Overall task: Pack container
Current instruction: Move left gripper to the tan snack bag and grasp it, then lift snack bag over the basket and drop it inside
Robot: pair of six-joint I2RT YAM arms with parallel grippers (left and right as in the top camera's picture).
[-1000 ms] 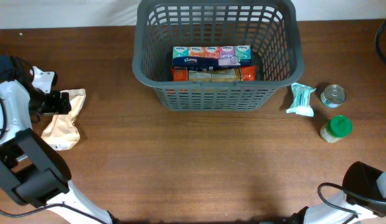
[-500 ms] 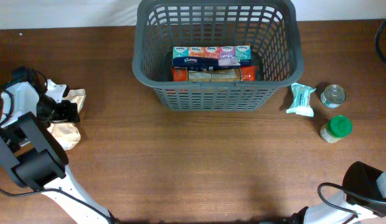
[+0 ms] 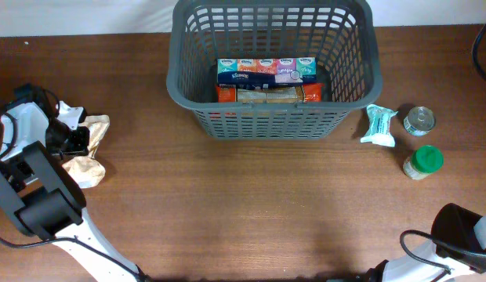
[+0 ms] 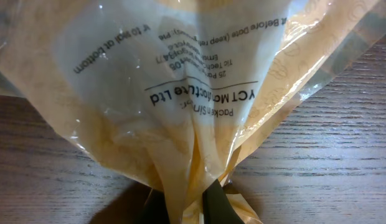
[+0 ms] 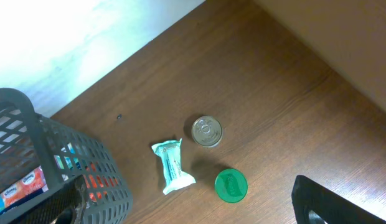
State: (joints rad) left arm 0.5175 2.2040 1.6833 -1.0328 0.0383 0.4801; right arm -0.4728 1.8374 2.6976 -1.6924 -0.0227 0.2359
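L hand (image 3: 78,139) near left edge of surface (image 3: 243,204), clamped on crumpled yellowish bag (image 3: 86,160), neck pinched betw. fingers (image 4: 216,202). Bare wood to hand's right, as far as container (image 3: 268,124), well apart. L arm (image 3: 27,168) bent, wrist low. Wrist view shows bag, bare wood at both sides. R hand (image 5: 330,202): only a dark corner shows, wide open.
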